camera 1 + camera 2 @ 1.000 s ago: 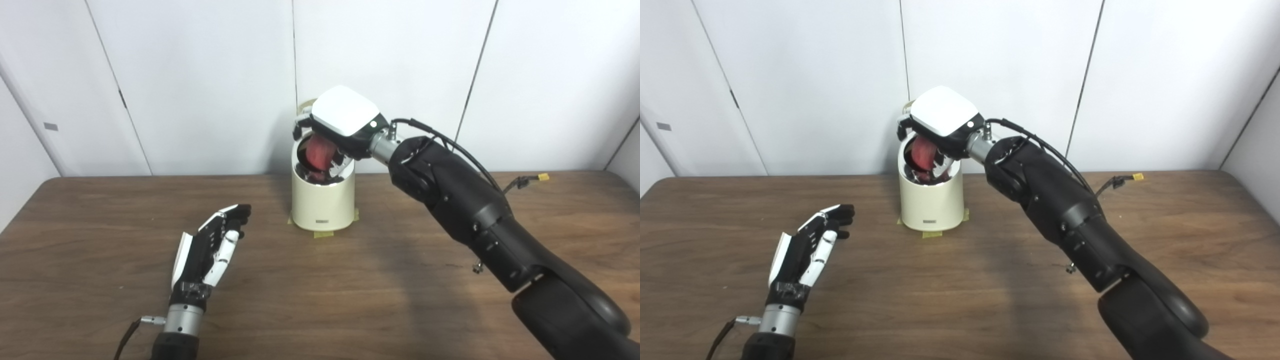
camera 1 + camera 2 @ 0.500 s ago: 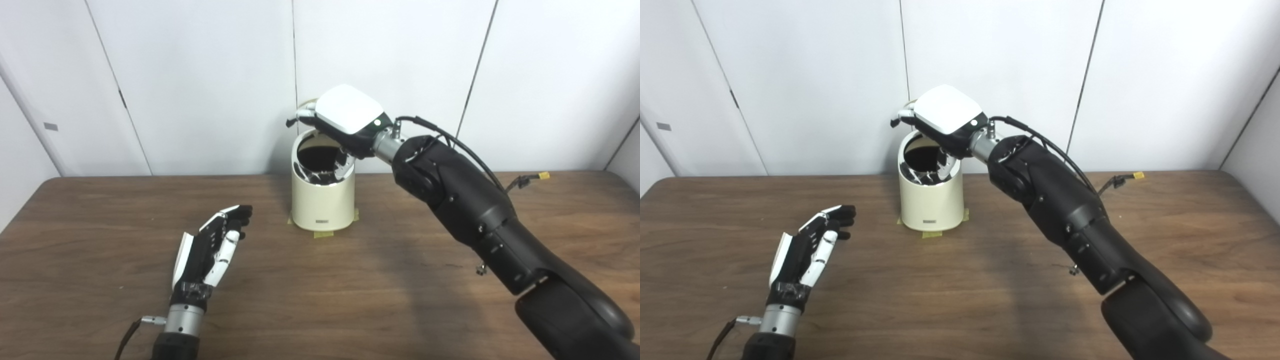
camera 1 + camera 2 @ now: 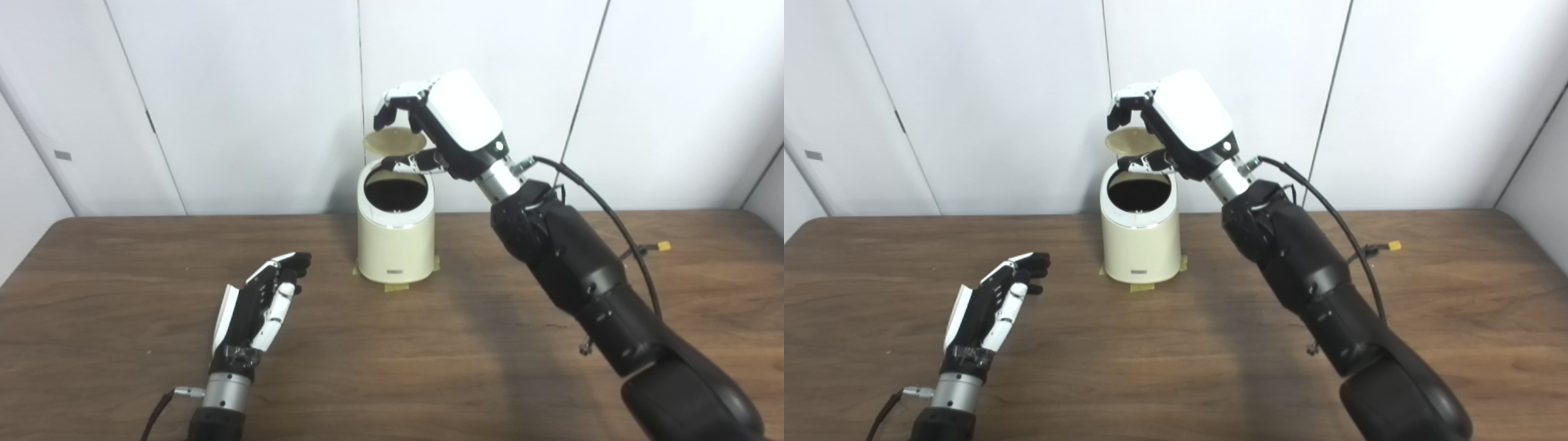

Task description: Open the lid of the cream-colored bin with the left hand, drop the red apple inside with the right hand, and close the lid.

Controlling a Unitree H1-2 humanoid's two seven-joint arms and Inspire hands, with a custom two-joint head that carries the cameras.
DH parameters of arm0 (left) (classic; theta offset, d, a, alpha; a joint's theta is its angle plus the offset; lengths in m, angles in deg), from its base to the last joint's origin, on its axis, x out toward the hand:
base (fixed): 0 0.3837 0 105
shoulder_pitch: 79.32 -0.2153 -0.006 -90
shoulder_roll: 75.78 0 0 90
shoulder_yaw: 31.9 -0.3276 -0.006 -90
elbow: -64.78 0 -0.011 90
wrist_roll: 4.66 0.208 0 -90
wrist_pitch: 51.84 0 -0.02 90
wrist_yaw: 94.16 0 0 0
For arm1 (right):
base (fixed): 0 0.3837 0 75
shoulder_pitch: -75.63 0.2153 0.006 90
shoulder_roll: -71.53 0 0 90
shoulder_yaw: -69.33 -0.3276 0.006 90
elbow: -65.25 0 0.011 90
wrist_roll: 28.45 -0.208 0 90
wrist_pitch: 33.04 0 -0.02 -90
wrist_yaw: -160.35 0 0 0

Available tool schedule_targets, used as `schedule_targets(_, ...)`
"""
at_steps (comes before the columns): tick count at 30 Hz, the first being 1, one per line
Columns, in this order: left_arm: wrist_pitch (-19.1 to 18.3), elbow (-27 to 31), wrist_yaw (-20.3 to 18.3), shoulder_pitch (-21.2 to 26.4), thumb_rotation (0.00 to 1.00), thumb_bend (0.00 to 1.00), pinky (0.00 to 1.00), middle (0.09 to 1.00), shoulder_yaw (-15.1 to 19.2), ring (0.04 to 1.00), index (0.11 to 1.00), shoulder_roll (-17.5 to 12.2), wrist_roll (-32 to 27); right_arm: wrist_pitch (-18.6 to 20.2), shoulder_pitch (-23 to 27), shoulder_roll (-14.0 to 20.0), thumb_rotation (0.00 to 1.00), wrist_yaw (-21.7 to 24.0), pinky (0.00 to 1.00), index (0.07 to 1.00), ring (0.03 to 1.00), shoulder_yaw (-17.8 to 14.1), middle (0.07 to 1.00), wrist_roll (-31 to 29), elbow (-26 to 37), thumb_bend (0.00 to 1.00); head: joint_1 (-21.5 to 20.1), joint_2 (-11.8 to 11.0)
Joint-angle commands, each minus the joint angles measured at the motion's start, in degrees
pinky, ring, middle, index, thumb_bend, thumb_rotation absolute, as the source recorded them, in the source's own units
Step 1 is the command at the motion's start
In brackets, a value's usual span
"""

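Bin [image 3: 395, 245] stands at the table's far edge, its lid [image 3: 394, 140] tipped up behind the dark mouth. No apple shows; I judge it already inside. My right hand [image 3: 450, 125] hovers just above the bin, fingers loosely curled, holding nothing. My left hand [image 3: 260, 306] rests well left of the bin, half-closed and empty. Closing the lid remains.

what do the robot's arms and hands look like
Both arms are glossy black. The right robot hand has a white back plate with a small green light, black-and-white fingers, a silver wrist, and a black cable running back along the arm. The left robot hand matches, with a silver wrist.
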Motion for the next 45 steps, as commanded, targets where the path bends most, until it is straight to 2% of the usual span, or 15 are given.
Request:
schedule_targets(1,2.3,-1.2,0.5,0.9,0.81,0.34,0.68,0.768,0.0,0.762,0.751,-0.2,-0.1,1.6,0.1,0.8,0.01,5.4,0.25,0.473,0.323,-2.3,0.483,-6.1,5.4,0.52,-0.3,-0.4)
schedule_targets(4,2.6,-2.3,0.4,1.5,0.8,0.37,0.68,0.769,0.4,0.762,0.753,0.0,-1.3,5.8,-3.6,1.5,0.01,13.4,0.29,0.49,0.382,-4.4,0.472,-11.7,12.2,0.52,-0.5,-0.8)
schedule_targets(7,2.4,-3.0,0.5,2.0,0.81,0.37,0.69,0.77,0.6,0.763,0.757,-0.1,-1.7,8.4,-8.3,1.8,0.01,17.8,0.3,0.504,0.393,-6.8,0.46,-15.9,18.3,0.51,-0.7,-1.3)
schedule_targets(9,2.9,-3.5,0.7,2.3,0.84,0.37,0.68,0.765,0.6,0.76,0.756,-0.2,-1.5,8.6,-11.9,2.1,0.14,19.4,0.35,0.493,0.453,-8.1,0.531,-17.9,21.7,0.49,-0.8,-1.6)
schedule_targets(12,3.7,-4.3,0.5,2.7,0.86,0.37,0.69,0.773,0.7,0.767,0.76,-0.6,-1.9,6.6,-16.8,3.2,0.17,20.4,0.53,0.495,0.658,-9.4,0.672,-19.8,24.5,0.49,-0.9,-1.9)
schedule_targets(13,4.0,-4.6,0.5,2.9,0.86,0.37,0.69,0.773,0.8,0.766,0.76,-0.7,-2.0,6.5,-18.2,3.3,0.4,20.9,0.57,0.595,0.709,-9.9,0.726,-20.8,25.2,0.5,-1.0,-1.9)
schedule_targets(14,4.1,-4.7,0.5,3.0,0.86,0.38,0.69,0.774,0.8,0.766,0.761,-0.8,-2.0,6.6,-19.0,3.4,0.56,21.3,0.61,0.671,0.744,-10.2,0.771,-21.5,25.6,0.51,-1.0,-1.9)
schedule_targets(17,3.1,-3.9,1.1,3.1,0.88,0.38,0.69,0.77,0.9,0.759,0.759,-0.9,-0.8,7.3,-22.9,3.3,0.73,24.1,0.68,0.825,0.819,-11.5,0.875,-27.2,27.4,0.55,-1.0,-2.0)
schedule_targets(21,2.8,-3.1,0.9,3.2,0.89,0.38,0.7,0.775,0.8,0.767,0.765,-1.1,-0.9,10.2,-27.2,3.5,0.83,27.5,0.79,0.961,0.918,-12.8,0.971,-30.5,29.5,0.62,-0.9,-1.9)
schedule_targets(26,3.1,-3.1,0.8,3.0,0.91,0.39,0.72,0.807,0.6,0.797,0.801,-1.9,-0.1,6.5,-30.7,2.5,0.81,24.8,0.87,0.985,0.955,-15.3,0.976,-31.1,28.0,0.61,-0.8,-1.7)
schedule_targets(30,1.9,-1.4,1.0,2.9,0.91,0.38,0.71,0.816,0.9,0.802,0.812,-1.6,-0.2,-0.2,-32.1,-0.8,0.78,18.9,0.76,0.874,0.848,-18.7,0.876,-32.4,24.5,0.49,0.1,-1.7)
schedule_targets(33,0.5,1.2,1.1,3.5,0.9,0.37,0.71,0.811,1.1,0.8,0.805,-1.2,0.1,-2.0,-33.3,-2.8,0.77,17.1,0.72,0.843,0.802,-20.3,0.844,-34.0,23.1,0.41,0.3,-1.3)
schedule_targets(36,-1.9,5.0,2.0,4.6,0.79,0.35,0.69,0.792,1.3,0.78,0.784,-1.1,2.7,-2.2,-34.5,-4.5,0.69,16.3,0.71,0.825,0.798,-21.2,0.837,-35.2,23.1,0.32,0.4,-1.0)
schedule_targets(40,-7.5,10.3,2.4,10.1,0.73,0.44,0.71,0.797,1.7,0.79,0.796,-1.9,8.7,-2.6,-36.0,-7.2,0.61,13.8,0.66,0.768,0.75,-22.5,0.775,-34.4,23.6,0.27,0.9,-0.8)
schedule_targets(45,-20.4,15.7,-2.1,20.6,0.82,0.54,0.87,0.863,-1.0,0.903,0.835,-3.8,18.9,-4.4,-36.4,-8.1,0.56,11.9,0.63,0.731,0.716,-23.0,0.743,-35.3,22.0,0.29,0.9,-0.8)
